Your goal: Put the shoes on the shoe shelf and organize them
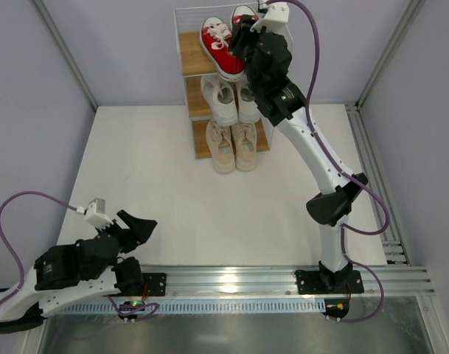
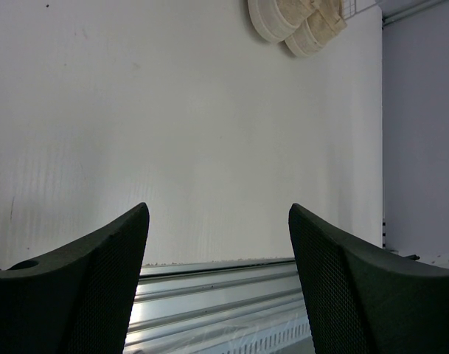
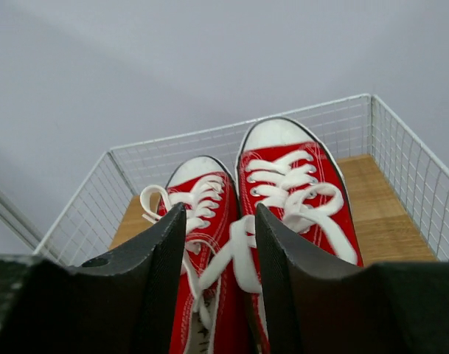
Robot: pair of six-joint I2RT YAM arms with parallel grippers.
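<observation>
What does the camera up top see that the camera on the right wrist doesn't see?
Only the top view shows the whole shoe shelf with all three tiers, the white pair on the middle tier, the beige pair on the bottom, the table, and the left arm low by the near edge. Only the right wrist view shows the white laces up close and the wire mesh behind the toe caps. Both show the red shoes on the top tier and the right arm with its jaws at them.
</observation>
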